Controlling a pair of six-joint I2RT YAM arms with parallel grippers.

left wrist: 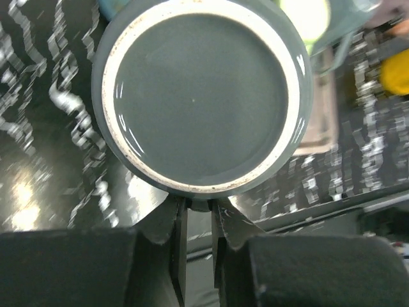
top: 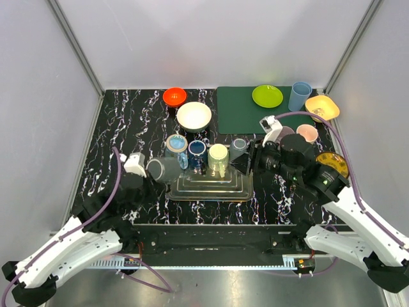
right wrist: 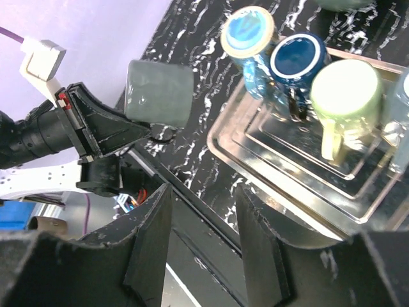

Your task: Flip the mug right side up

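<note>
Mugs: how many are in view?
5. Grey mug in the left end effector; light blue mug, dark blue mug, green mug and second grey mug in a row along the tray's far side. The right arm may hide more.

Top external: high behind the arm bases, looking down on the whole table (top: 128, 121).
Left wrist: very close, facing the grey mug (left wrist: 201, 96) base.
Right wrist: farther off, looking leftward across the tray (right wrist: 287, 160).
Shared: grey mug, in all three.
</note>
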